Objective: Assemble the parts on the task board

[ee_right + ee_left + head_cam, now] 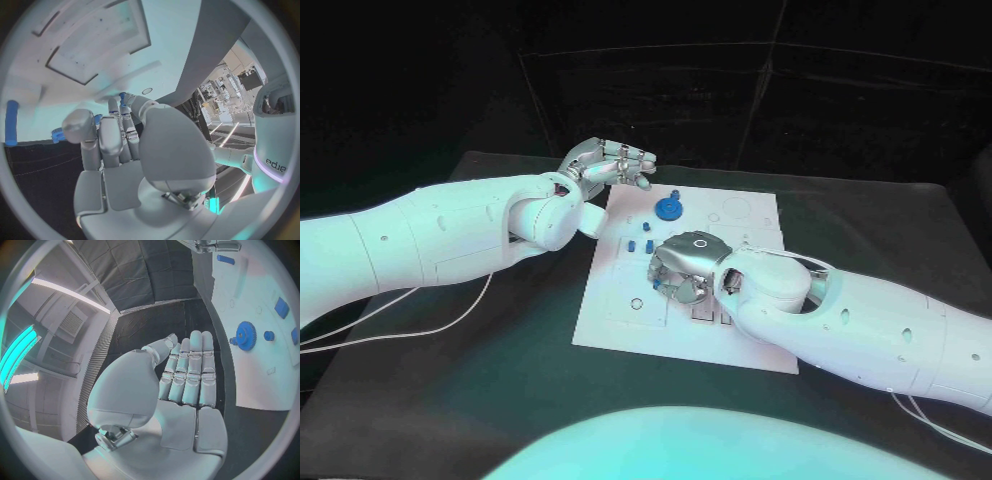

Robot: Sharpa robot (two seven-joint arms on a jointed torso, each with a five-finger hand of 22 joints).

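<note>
Flat white rectangular task board (620,312) bears a toothed blue plastic gear (669,208); no legible writing on it. Left hand (606,164) hovers at the board's far corner, fingers straight together, holding nothing. Right hand (687,266) is over the board's middle; its grip cannot be told.

The right hand (687,268) hides part of the task board (754,335) and whatever its fingers touch.

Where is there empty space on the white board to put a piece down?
The task board looks bare along its near left corner, beside the right hand. The far right part near the round holes also looks free. It is crowded in the middle, around the blue gear and small blue pieces, between the hands and under the right one.
</note>
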